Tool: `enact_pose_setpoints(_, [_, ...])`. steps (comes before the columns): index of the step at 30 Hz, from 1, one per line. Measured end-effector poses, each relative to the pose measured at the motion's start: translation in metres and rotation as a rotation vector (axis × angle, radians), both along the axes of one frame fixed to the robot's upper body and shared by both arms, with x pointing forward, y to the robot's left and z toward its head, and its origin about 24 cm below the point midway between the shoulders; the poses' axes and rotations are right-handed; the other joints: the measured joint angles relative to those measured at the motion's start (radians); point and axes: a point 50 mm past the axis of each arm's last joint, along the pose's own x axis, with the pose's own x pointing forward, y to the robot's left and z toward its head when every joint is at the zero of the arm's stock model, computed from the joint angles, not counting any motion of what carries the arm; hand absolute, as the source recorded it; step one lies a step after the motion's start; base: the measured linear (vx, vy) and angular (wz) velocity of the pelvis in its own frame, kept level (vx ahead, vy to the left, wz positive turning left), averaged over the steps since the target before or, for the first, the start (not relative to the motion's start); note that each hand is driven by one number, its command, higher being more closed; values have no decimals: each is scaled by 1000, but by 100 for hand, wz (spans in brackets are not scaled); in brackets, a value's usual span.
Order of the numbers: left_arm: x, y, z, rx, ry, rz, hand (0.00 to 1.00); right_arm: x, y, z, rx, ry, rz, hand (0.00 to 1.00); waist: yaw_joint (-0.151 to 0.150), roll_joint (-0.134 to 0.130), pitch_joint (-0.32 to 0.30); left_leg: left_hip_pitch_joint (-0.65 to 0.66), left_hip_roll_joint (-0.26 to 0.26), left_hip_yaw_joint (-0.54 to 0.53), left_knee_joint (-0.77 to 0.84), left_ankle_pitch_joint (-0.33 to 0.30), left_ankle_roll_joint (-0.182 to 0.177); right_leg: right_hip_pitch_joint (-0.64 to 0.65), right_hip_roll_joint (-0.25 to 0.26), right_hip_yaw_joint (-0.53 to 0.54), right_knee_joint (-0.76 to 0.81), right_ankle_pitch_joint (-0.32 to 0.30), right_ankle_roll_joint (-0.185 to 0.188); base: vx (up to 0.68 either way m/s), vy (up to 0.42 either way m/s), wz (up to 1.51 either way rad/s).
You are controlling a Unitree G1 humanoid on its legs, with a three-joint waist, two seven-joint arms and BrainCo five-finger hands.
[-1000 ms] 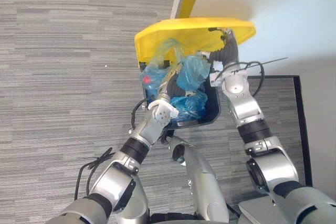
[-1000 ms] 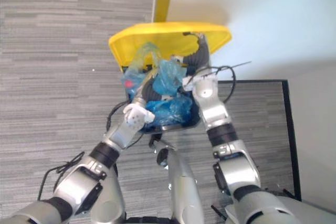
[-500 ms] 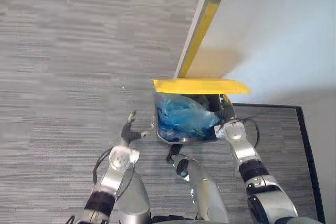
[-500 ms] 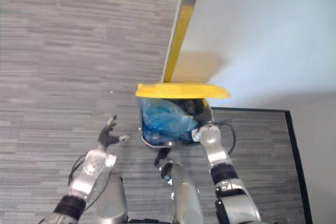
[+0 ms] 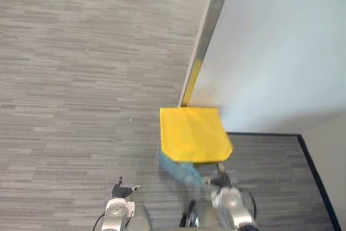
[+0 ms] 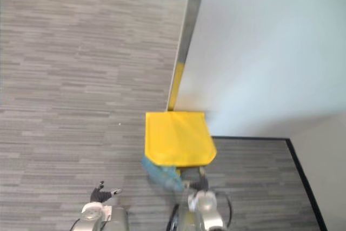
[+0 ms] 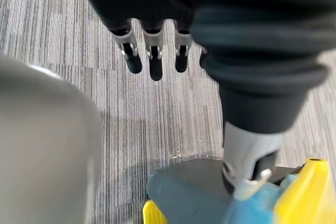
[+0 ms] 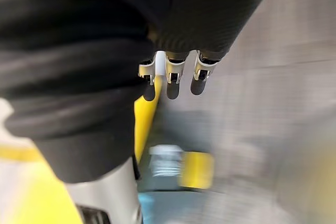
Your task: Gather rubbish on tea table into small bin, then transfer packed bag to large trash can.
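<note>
Yellow lid (image 5: 193,135) now down over the blue bag (image 5: 181,169); left hand (image 5: 123,190) out and aside, fingers straight.

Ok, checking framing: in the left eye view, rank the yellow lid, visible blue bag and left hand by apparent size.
1. yellow lid, clearly largest.
2. blue bag, the part showing below the lid.
3. left hand, slightly smaller; nearly tied.

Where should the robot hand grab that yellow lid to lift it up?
Probably the near edge of the yellow lid, coming in from the robot's own side. That edge hangs free over the blue bag poking out, so there is room to hook under it. The far edge sits against the wall, likely the hinge side.
</note>
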Motion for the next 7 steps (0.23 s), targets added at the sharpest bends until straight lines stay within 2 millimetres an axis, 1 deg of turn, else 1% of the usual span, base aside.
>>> enact_pose_setpoints(1, [-1, -4, -2, -20, 9, 9, 0, -2, -4, -2, -6, 17, -15, 0, -11, 8, -4, 21, -10, 11, -45, 28, 4, 3, 0, 9, -25, 21, 6, -33, 64, -13])
enact_pose_setpoints(2, [-1, -6, -3, -40, 10, 21, 0, -10, -10, -5, -12, 51, -34, 0, -11, 12, -7, 45, -19, 20, -83, 49, 4, 17, -5, 13, -50, 36, 12, -21, 68, -7])
enact_pose_setpoints(7, [-5, -7, -6, -60, 23, 46, 0, -18, -15, -8, 8, 73, -97, 0, -13, 9, -18, 82, -51, 29, -154, 86, 22, 48, -23, 14, -113, 72, 31, -15, 71, 2])
